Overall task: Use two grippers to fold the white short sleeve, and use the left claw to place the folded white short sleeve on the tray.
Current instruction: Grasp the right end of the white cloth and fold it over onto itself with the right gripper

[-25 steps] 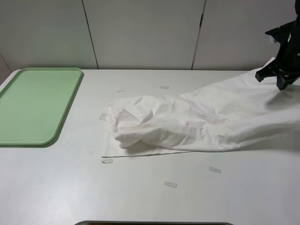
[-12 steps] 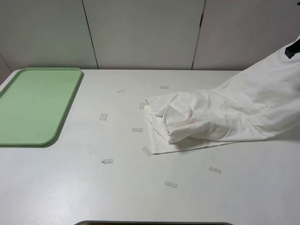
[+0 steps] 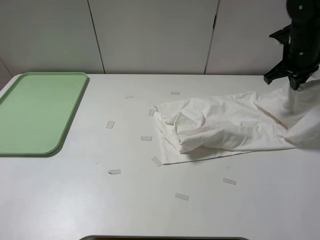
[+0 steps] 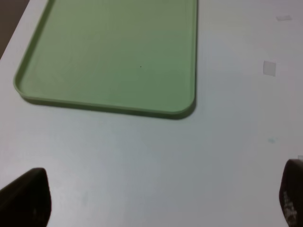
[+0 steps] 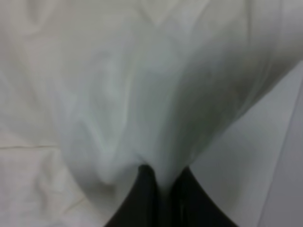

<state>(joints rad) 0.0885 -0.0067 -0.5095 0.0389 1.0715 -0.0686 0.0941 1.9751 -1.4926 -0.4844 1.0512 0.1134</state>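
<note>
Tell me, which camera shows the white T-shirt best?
The exterior high view: the white short sleeve lies crumpled on the table, nearly whole, one end pinched by the right tool. The right wrist view shows only blurry cloth up close. The left wrist view shows none of it, just the tray.
</note>
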